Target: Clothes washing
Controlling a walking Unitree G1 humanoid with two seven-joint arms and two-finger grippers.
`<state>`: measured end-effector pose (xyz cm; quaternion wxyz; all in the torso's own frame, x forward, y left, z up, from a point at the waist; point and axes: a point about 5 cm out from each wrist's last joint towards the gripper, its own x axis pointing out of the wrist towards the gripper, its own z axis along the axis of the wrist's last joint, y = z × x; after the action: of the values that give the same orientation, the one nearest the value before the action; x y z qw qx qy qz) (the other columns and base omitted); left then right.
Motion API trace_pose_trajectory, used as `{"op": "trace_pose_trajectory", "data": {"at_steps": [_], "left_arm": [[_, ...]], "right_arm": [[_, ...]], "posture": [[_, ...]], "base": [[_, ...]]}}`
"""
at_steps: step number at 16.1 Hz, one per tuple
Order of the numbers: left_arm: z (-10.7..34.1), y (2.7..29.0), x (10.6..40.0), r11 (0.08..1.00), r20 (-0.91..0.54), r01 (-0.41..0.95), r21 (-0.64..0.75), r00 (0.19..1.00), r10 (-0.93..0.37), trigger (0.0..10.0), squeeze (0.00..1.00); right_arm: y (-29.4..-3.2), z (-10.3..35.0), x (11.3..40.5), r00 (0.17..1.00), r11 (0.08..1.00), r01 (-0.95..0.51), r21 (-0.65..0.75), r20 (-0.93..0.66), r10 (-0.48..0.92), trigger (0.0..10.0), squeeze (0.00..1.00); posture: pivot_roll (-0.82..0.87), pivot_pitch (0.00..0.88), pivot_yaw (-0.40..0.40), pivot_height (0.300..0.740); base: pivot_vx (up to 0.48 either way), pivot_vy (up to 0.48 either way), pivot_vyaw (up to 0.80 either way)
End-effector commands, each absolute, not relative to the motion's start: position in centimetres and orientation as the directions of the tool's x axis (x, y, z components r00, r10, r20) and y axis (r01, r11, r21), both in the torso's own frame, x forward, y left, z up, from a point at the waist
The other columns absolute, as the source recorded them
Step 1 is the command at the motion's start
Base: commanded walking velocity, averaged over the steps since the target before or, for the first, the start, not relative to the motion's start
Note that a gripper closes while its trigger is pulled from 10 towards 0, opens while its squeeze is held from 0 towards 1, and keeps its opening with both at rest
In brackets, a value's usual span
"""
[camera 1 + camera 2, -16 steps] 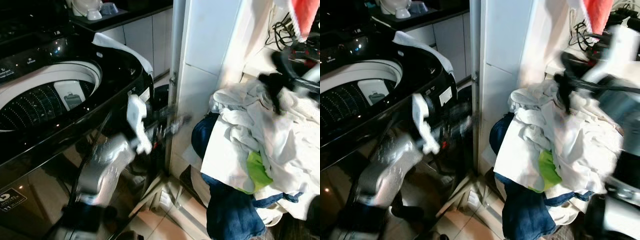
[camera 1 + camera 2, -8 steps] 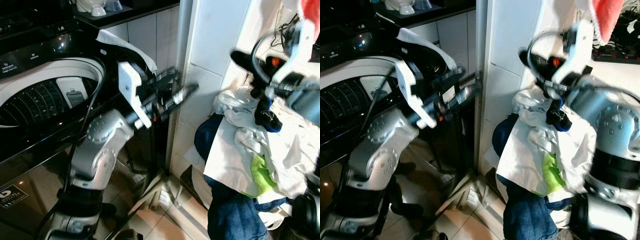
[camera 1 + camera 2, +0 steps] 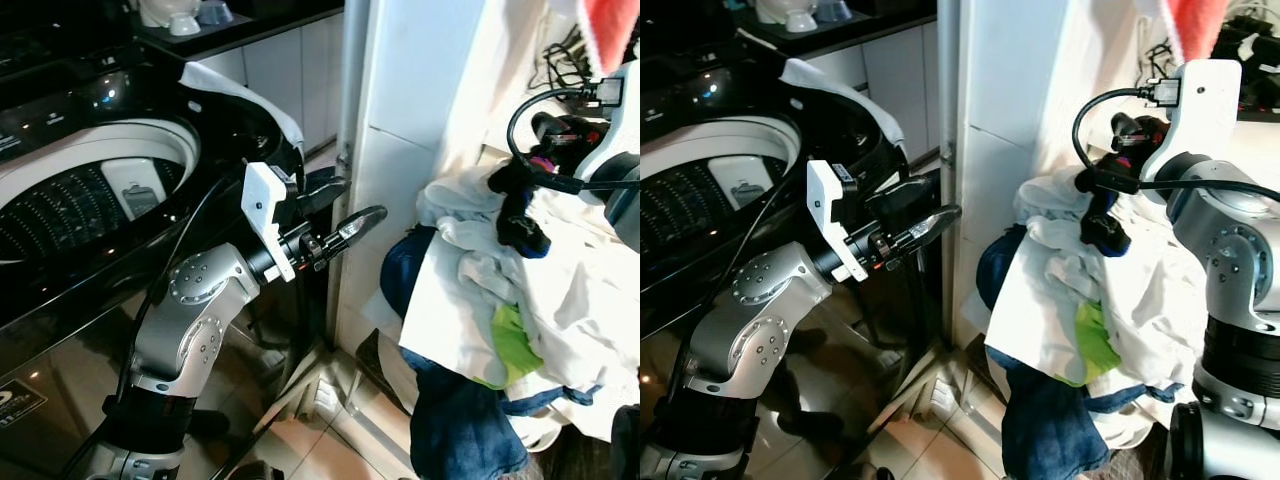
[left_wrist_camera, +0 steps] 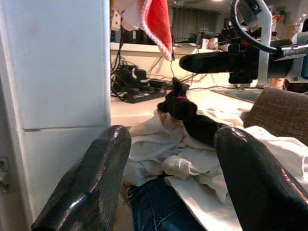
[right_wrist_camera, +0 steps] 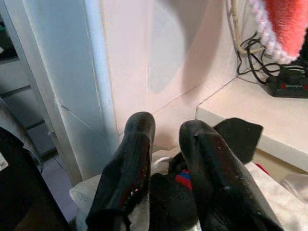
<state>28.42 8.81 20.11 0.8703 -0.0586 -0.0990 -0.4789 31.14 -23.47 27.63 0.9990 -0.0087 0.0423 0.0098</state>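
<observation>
Laundry pile point(image 3: 520, 300) heaped at right beside white tiled wall point(image 3: 400, 150), made up of white garments, lime-green piece point(image 3: 515, 345) and dark blue denim point(image 3: 465, 430) hanging down toward tiled floor point(image 3: 330, 440). Black sock point(image 3: 520, 225) point(image 3: 1102, 215) lying on top of pile below fingers point(image 5: 211, 192) of right gripper, lower end of sock touching white cloth; seen up close from right wrist, two fingers pressed near each other with black fabric showing red-and-blue mark point(image 5: 183, 180) lying below gap between them. Left gripper point(image 3: 335, 205) held out in mid-air between washing machine point(image 3: 100, 200) and wall, fingers point(image 4: 91, 183) spread wide apart and holding nothing, pointed toward pile. Top-loading machine at left with lid up, perforated drum point(image 3: 70, 205) visible through round opening, white cloth point(image 3: 240, 90) draped over its far right corner. Red fabric with white trim point(image 3: 610, 30) hanging at upper right above shelf point(image 5: 231, 103) carrying tangle of black cables and power strip point(image 4: 139, 94). White bowls point(image 3: 180, 15) on dark tabletop behind machine.
</observation>
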Motion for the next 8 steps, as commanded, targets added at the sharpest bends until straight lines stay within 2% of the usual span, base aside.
{"op": "trace_pose_trajectory", "data": {"at_steps": [1, 5, 8], "left_arm": [[19.9, 9.2, 28.4, 0.535, 0.212, 0.845, -0.006, 0.523, -0.825, 10.0, 0.00], [19.6, 9.7, 28.0, 0.525, 0.192, 0.851, -0.003, 0.516, -0.835, 10.0, 0.00], [19.5, 9.9, 27.8, 0.516, 0.179, 0.857, -0.003, 0.508, -0.843, 10.0, 0.00]], "right_arm": [[-23.4, 28.2, 31.1, 0.998, 1.000, -0.004, -0.031, -0.064, 0.002, 10.0, 1.00], [-23.8, 27.3, 31.1, 0.990, 0.996, 0.073, -0.059, -0.118, -0.079, 10.0, 1.00], [-23.4, 26.2, 31.2, 0.980, 0.998, 0.063, -0.025, -0.189, -0.066, 10.0, 1.00]], "posture": [[-0.03, 0.000, 0.032, 0.740], [-0.02, 0.000, 0.027, 0.740], [-0.01, 0.000, 0.023, 0.740]], "base": [[0.000, 0.000, 0.00], [0.000, 0.000, 0.00], [0.000, 0.000, 0.00]]}}
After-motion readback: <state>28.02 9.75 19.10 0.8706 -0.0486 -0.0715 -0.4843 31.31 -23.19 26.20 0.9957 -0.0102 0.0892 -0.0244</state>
